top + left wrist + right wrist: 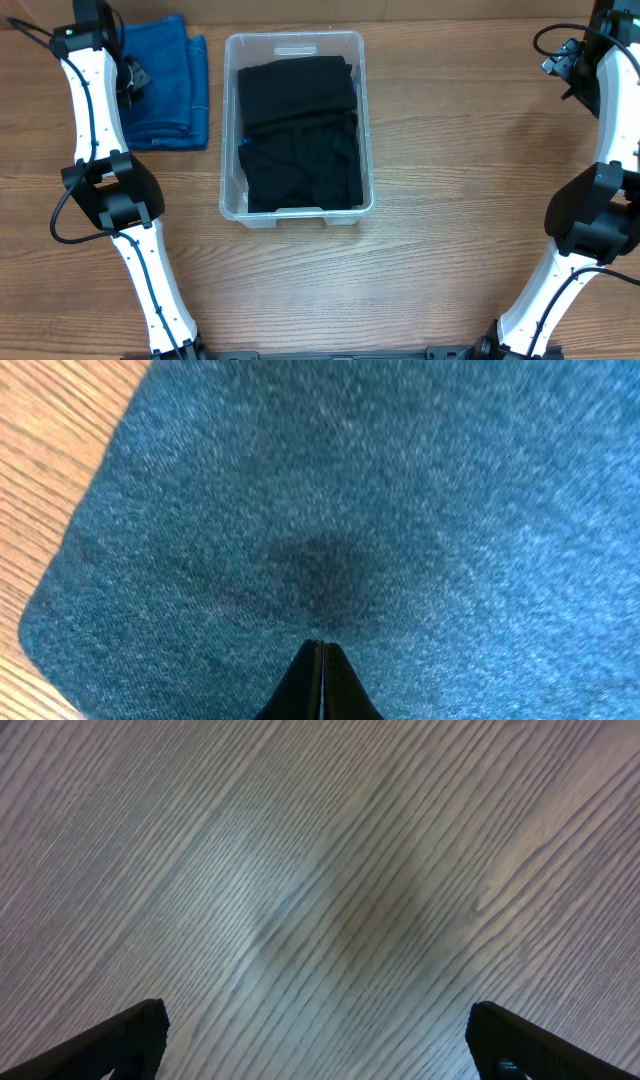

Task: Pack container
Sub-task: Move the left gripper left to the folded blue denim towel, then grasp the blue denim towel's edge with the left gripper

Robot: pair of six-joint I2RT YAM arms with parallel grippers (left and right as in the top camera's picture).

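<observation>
step judged: folded blue fabric cloth (170, 85), far-left corner, is targeted | left gripper (322, 652) pressed together, right gripper (315, 1025) spread | next: left must be opened

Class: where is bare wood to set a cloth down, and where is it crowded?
Free: the table between the container and the right arm, and the front stretch between the arms. Crowded: left of the container, where the blue cloth lies under the left gripper; black cloth fills the container.

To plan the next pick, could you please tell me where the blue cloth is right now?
In the overhead view, the blue cloth lies folded on the table at far left, beside the container, under the left gripper.
</observation>
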